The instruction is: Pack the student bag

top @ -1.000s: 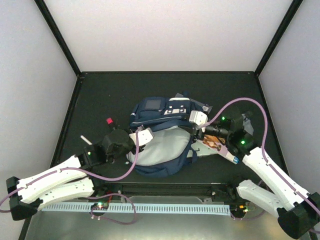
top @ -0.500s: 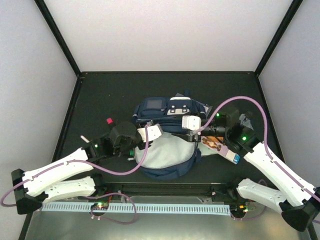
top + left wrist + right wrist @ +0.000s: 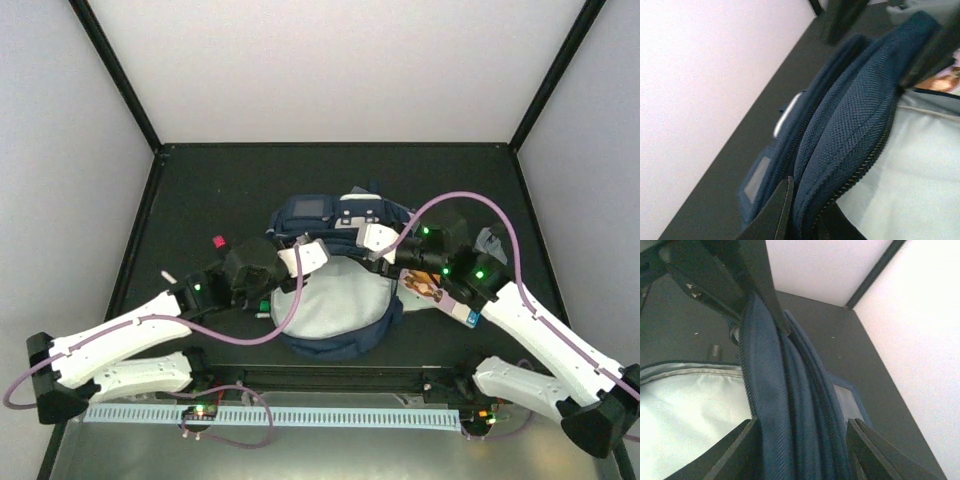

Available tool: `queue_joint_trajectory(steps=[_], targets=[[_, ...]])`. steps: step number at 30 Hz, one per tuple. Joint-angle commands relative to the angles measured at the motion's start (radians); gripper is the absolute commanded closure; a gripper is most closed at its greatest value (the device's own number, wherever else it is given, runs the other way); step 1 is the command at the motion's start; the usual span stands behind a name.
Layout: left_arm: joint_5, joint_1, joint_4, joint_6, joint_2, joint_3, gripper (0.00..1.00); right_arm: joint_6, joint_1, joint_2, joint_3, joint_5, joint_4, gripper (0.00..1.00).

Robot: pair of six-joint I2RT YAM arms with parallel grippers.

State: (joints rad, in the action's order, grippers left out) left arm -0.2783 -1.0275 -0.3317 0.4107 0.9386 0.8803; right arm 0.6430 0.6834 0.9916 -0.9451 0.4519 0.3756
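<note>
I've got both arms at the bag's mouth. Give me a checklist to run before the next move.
1. Left gripper clamped on rim of the navy blue fabric backpack: ok.
2. Right gripper gripping the opposite rim: cannot tell; its fingers straddle it.
3. Mouth open, pale grey lining exposed: ok.
4. Either gripper clear of the backpack: not ok.
5. Small red object left of the backpack unobstructed: ok.

Navy blue backpack (image 3: 340,343) with pale grey lining (image 3: 335,300) on a black table (image 3: 240,180). A small red object (image 3: 218,242) lies left of the backpack; purple cables (image 3: 470,196) loop beside it.
</note>
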Motion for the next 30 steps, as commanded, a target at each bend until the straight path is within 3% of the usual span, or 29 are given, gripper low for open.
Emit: queue_joint_trajectory(steps=[1,10,15,20,25,30], targets=[[-0.189,0.038,0.126,-0.033,0.057,0.142,0.99,-0.099,0.002,-0.06,0.018,-0.076,-0.06,0.49],[-0.19,0.25,0.087,0.038,0.149,0.357,0.98,-0.346,0.001,-0.26,0.128,-0.204,-0.075,0.35],[-0.135,0.311,0.093,0.088,0.255,0.555,0.98,-0.658,0.0,-0.342,0.215,-0.318,-0.091,0.38],[-0.111,0.314,0.038,0.12,0.409,0.793,0.99,-0.852,0.0,-0.327,0.283,-0.265,-0.075,0.39],[-0.22,0.368,0.014,0.259,0.554,1.011,0.98,-0.971,0.001,-0.241,0.305,-0.212,-0.135,0.38],[-0.222,0.47,0.025,0.265,0.563,1.087,0.98,-1.028,0.0,-0.149,0.25,-0.334,-0.085,0.38]])
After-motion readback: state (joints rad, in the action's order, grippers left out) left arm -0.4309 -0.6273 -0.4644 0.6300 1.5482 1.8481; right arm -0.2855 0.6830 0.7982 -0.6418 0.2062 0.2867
